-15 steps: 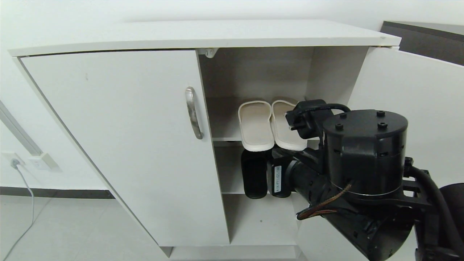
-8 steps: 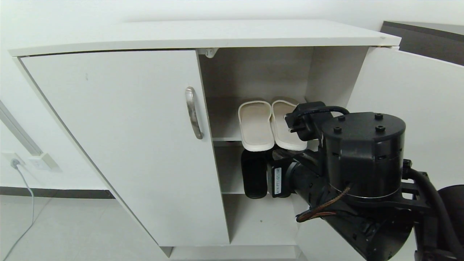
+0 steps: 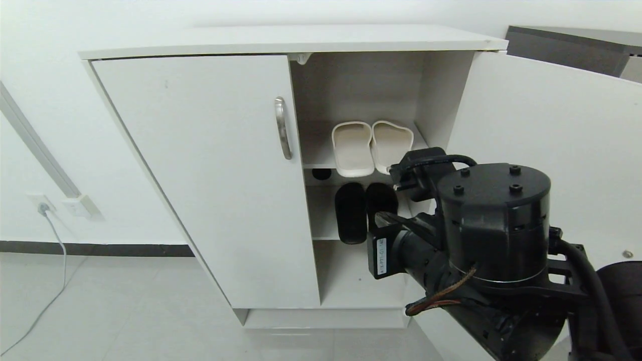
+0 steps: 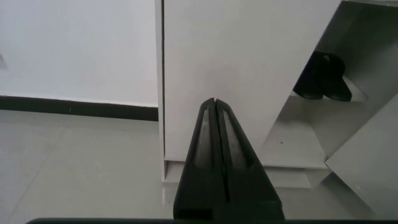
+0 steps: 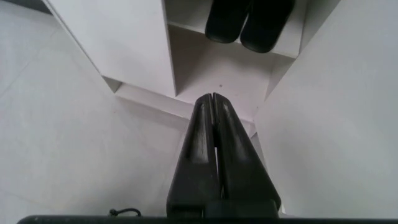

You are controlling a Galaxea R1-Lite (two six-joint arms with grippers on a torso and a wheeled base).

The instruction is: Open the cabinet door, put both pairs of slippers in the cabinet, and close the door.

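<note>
Slippers of both pairs are inside the cabinet (image 3: 301, 40). The white pair (image 3: 371, 148) lies on the upper shelf and the black pair (image 3: 365, 210) lies on the shelf just below it.

Compared with half a second ago, the whole head view has shifted and the cabinet looks farther off. I take this as the camera moving back, not the things moving: both pairs keep their places on the shelves. The right black slipper, which was hidden behind my right arm (image 3: 491, 225), now shows in part.

The right claw (image 5: 213, 99) has its fingers pressed together with nothing between them. It hangs in front of the bottom compartment, apart from the black pair (image 5: 249, 18). The left claw (image 4: 214, 104) is also closed and empty, and it is low before the left door (image 3: 210, 165), which is shut.

For the task, I judge that the placing is finished and only the closing remains. The right door (image 3: 541, 140) stands swung wide open on my right side. The next move calls for bringing the right arm around to the outer face of this door and pushing it. The heels of the black pair seem to reach the shelf's front edge, so the door may touch them.
</note>
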